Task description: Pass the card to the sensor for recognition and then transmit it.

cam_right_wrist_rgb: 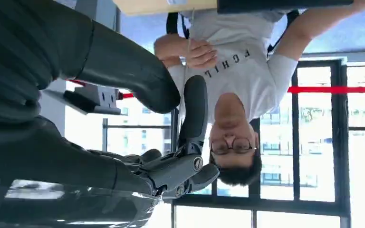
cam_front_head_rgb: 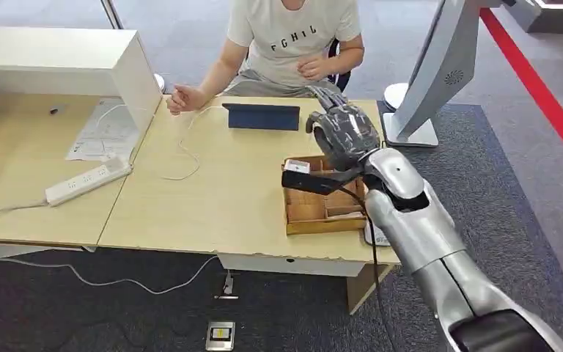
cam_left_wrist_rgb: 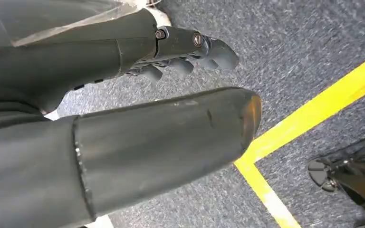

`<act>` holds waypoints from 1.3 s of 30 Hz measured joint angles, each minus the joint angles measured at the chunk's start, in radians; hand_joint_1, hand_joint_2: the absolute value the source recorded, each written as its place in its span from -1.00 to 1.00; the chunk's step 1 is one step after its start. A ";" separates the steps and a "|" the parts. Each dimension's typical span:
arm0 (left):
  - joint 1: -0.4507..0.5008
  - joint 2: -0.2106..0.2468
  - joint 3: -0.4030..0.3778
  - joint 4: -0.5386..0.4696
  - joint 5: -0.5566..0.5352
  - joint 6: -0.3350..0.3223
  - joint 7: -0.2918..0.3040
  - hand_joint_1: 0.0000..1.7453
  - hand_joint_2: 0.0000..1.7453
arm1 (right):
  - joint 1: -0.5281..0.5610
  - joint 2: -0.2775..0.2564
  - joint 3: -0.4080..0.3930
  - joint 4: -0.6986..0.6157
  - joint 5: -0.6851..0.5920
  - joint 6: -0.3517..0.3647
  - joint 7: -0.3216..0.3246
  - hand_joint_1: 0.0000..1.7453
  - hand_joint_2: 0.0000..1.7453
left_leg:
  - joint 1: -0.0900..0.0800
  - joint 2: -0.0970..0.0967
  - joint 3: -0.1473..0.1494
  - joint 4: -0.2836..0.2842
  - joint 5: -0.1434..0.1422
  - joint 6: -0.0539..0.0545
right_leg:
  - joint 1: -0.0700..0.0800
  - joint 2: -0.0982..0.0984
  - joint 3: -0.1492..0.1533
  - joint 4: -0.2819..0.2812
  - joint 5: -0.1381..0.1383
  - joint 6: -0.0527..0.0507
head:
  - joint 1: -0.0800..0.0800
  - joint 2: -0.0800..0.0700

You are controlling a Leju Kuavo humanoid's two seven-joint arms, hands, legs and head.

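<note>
A dark blue tablet [cam_front_head_rgb: 262, 116] stands on the wooden table [cam_front_head_rgb: 212, 198], near the far edge. A small white part of my right wrist's camera mount shows above a wooden compartment box [cam_front_head_rgb: 315, 213]. My right hand [cam_front_head_rgb: 344, 132] hovers above the far end of that box, fingers spread towards the seated person [cam_front_head_rgb: 293, 37], nothing in it. In the right wrist view the right hand [cam_right_wrist_rgb: 100, 156] has its thumb [cam_right_wrist_rgb: 128, 66] and fingers [cam_right_wrist_rgb: 178, 168] apart and bare. My left hand [cam_left_wrist_rgb: 100, 57] hangs over the carpet, holding nothing.
The person rests one hand [cam_front_head_rgb: 183, 97] on the table by a white cable [cam_front_head_rgb: 185, 150]. A power strip [cam_front_head_rgb: 88, 181], papers [cam_front_head_rgb: 106, 132] and a white shelf box [cam_front_head_rgb: 66, 62] occupy the left side. A white stand [cam_front_head_rgb: 432, 81] rises at the right.
</note>
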 joint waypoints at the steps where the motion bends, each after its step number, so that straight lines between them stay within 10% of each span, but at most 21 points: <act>1: -0.003 -0.001 0.000 0.000 0.000 -0.001 -0.002 -1.00 -1.00 | -0.025 0.009 0.002 0.030 0.012 -0.002 0.007 1.00 1.00 | 0.000 -0.001 0.000 0.000 0.000 0.000 | 0.000 0.000 0.000 0.000 0.000 0.000 | 0.000 0.000; 26: 0.030 -0.003 0.000 0.000 0.059 -0.010 0.014 -1.00 -1.00 | -0.155 0.048 0.028 0.325 0.087 0.045 0.090 1.00 1.00 | 0.000 0.000 0.000 0.000 0.000 0.000 | 0.000 0.000 0.000 0.000 0.000 0.000 | 0.000 0.000; 27: 0.031 -0.003 0.000 0.000 0.061 -0.010 0.016 -1.00 -1.00 | -0.155 0.048 0.029 0.330 0.088 0.045 0.090 -0.08 1.00 | 0.000 0.000 0.000 0.000 0.000 0.000 | 0.000 0.000 0.000 0.000 0.000 0.000 | 0.000 0.000; 28: 0.031 -0.003 0.000 0.000 0.061 -0.010 0.018 -1.00 -1.00 | -0.155 0.049 0.029 0.334 0.090 0.046 0.090 -1.00 -1.00 | 0.000 0.000 0.000 0.000 0.000 0.000 | 0.000 0.000 0.000 0.000 0.000 0.000 | 0.000 0.000; 39: 0.032 -0.004 0.001 0.000 0.060 -0.010 0.025 -1.00 -1.00 | -0.152 0.049 0.034 0.377 0.095 0.124 0.080 -1.00 -1.00 | 0.000 0.000 0.000 0.000 0.000 0.000 | 0.000 0.000 0.000 0.000 0.000 0.000 | 0.000 0.000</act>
